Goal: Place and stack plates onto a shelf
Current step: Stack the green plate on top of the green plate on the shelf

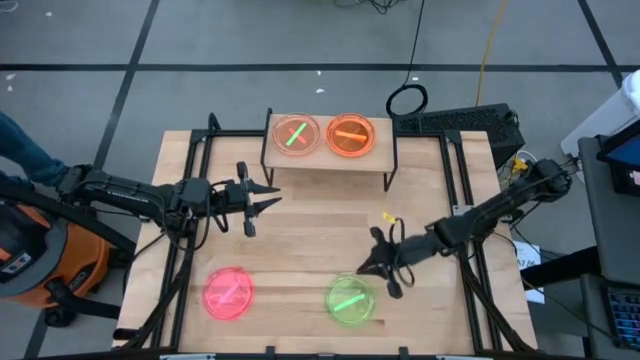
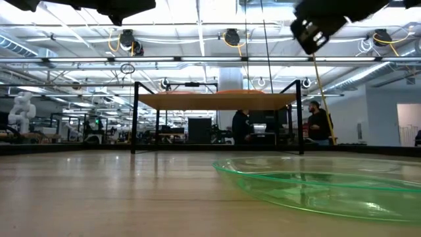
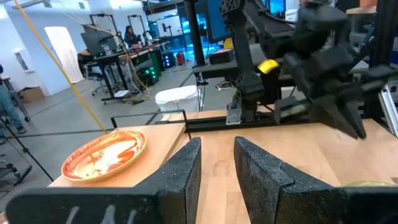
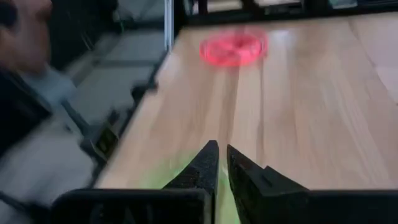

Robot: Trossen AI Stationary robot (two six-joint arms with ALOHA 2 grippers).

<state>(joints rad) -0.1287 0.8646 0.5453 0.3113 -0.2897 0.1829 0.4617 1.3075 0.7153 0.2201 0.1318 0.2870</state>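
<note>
High view: round translucent plates on wood-grain tabletop.

Two plates on the shelf, two plates on the table.

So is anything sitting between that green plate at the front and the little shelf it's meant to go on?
Nothing lying on the table: bare wood runs from the green plate to the shelf. Only the right arm's fingers hover above that stretch.
</note>
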